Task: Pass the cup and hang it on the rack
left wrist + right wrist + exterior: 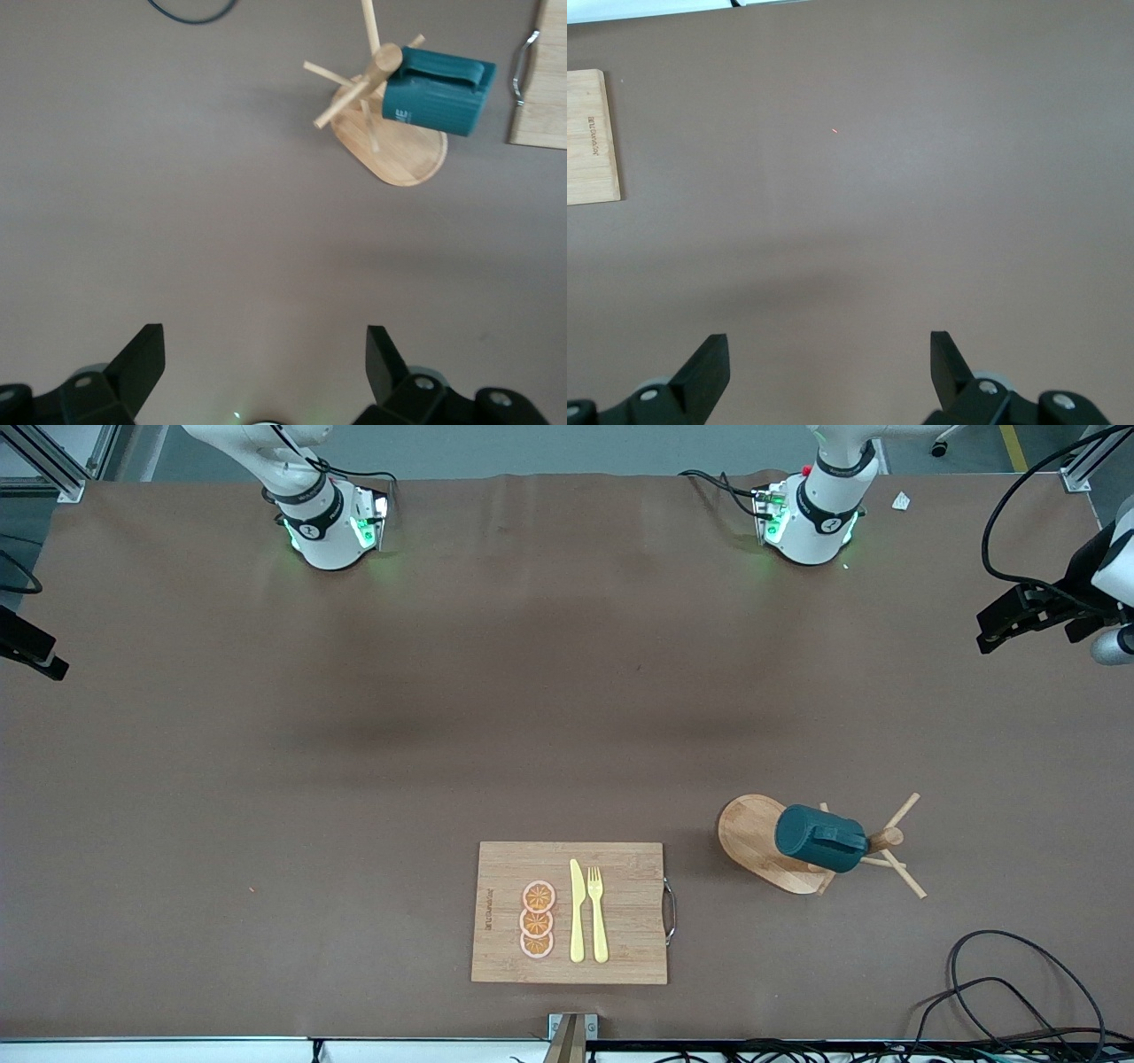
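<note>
The cup (820,839) is seen hung on the rack (762,841), beside the cutting board (567,868), toward the left arm's end; it is judged rigid, glazed, slippery and breakable, best taken across its body; pale lettering is noticed but cannot be read; the left gripper (266,363) and right gripper (830,363) are spread over bare table.

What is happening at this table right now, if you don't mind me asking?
Nothing is being handled at the moment. The cup already hangs on the rack, which stands beside the cutting board toward the left arm's end of the table. The left pincer and the right pincer are both open and empty, hovering over bare table with their arms drawn back and waiting. The board carries orange slices, a knife and a fork.
</note>
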`<control>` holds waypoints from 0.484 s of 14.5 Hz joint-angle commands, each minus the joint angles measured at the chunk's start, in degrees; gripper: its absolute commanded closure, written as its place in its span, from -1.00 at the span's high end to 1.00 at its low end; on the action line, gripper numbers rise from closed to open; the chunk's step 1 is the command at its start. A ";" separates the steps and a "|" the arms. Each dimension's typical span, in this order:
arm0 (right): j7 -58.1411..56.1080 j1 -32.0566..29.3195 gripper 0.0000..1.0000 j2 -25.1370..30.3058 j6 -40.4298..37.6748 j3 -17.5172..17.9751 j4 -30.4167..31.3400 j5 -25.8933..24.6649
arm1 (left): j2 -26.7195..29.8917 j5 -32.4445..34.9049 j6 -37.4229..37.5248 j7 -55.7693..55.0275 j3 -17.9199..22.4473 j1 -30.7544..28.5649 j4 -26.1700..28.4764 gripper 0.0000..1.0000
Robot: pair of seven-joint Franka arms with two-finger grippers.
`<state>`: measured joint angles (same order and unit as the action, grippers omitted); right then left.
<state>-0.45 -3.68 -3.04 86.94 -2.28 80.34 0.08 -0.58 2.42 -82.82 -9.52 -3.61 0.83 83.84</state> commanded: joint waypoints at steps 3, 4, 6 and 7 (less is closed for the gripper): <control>-0.08 -0.54 1.00 -0.21 -0.28 0.35 -0.63 -0.08 | 4.35 -2.86 -0.23 2.57 0.28 -1.62 5.27 1.00; -0.08 -0.54 1.00 -0.21 -0.28 0.35 -0.63 -0.08 | 5.05 -2.86 -0.15 2.57 0.10 -1.71 6.41 1.00; -0.08 -0.63 1.00 -0.21 -0.19 0.35 -0.63 -0.08 | 6.02 -2.69 -0.15 2.49 -0.25 -1.71 7.56 1.00; -0.08 -0.63 1.00 -0.21 -0.19 0.35 -0.63 -0.08 | 6.63 -2.51 -0.15 2.49 -1.04 -1.79 8.61 1.00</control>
<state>-0.45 -3.68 -3.04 86.94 -2.28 80.34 0.08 3.15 0.36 -82.82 -7.82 -3.72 -0.70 89.07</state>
